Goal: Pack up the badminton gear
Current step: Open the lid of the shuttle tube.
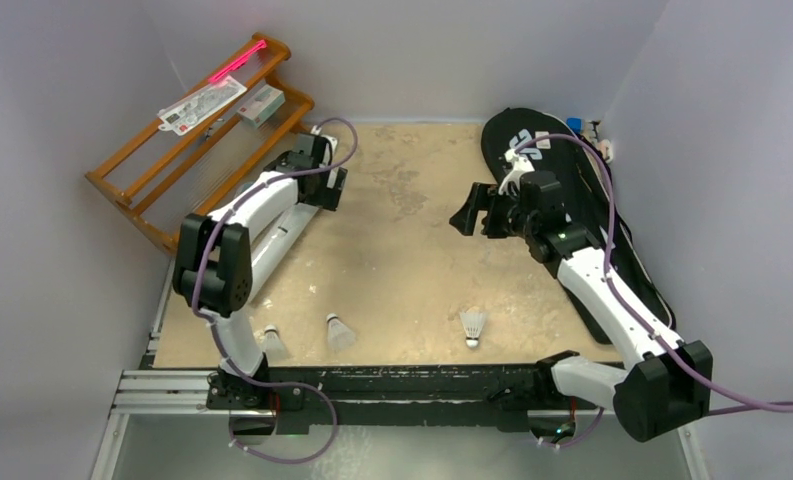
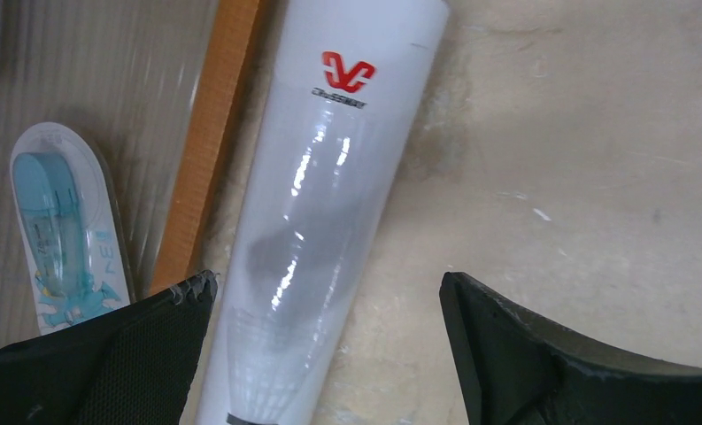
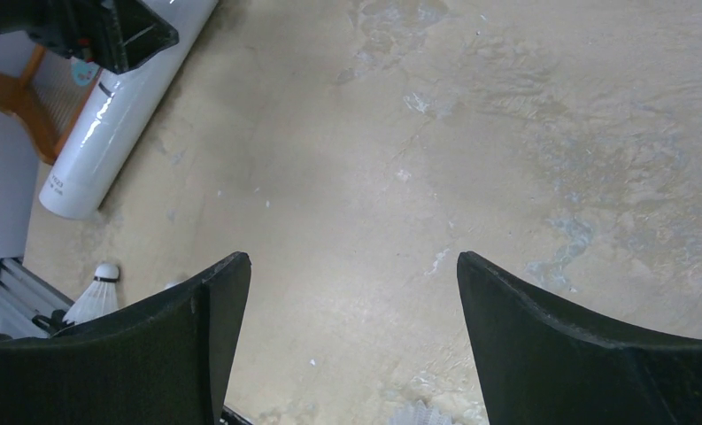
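Left gripper (image 2: 325, 283) spread wide astride tube (image 2: 329, 177), gripping nothing; right gripper (image 3: 351, 266) wide, empty.
Bag (image 1: 502, 135) far right; tube flat beside rack (image 2: 210, 133); shuttlecocks (image 1: 473, 327) at near edge. Likely step: tube pickup; next, lower and close.

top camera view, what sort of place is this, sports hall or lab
Probably a robot lab cell, not a sports hall: two robot arms bolted to a metal rail, a table boxed in by plain pale walls, with shuttlecocks and a racket bag on it.
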Robot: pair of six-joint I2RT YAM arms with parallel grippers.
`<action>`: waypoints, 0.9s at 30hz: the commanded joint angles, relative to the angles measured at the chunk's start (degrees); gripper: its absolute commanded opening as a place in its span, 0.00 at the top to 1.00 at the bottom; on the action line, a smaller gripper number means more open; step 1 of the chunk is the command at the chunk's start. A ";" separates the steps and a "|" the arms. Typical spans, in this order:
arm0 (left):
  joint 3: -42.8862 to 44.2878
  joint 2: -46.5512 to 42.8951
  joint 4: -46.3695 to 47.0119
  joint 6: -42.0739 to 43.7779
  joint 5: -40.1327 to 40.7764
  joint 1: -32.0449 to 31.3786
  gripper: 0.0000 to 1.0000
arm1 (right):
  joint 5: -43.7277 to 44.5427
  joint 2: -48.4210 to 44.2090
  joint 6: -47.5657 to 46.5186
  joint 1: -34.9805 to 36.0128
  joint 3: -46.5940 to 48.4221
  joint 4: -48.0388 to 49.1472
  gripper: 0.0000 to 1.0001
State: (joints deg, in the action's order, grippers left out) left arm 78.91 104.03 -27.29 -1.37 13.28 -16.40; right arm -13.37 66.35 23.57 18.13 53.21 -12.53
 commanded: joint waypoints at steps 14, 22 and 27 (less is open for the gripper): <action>11.67 13.39 -9.76 12.85 -6.95 4.35 0.17 | -1.99 -3.48 0.42 0.41 -1.06 2.21 0.12; 14.90 13.35 -12.11 12.71 -14.55 1.01 0.48 | -1.55 -4.72 -0.12 0.43 -1.83 0.81 0.12; 13.71 11.72 -10.90 16.73 -10.75 -7.95 0.51 | -4.52 -3.53 -0.11 0.41 -2.56 0.89 0.11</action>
State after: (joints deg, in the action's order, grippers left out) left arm 91.59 118.28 -38.54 11.18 2.33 -16.71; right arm -14.76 62.92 23.62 18.33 51.59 -11.88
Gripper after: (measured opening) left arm 0.638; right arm 0.886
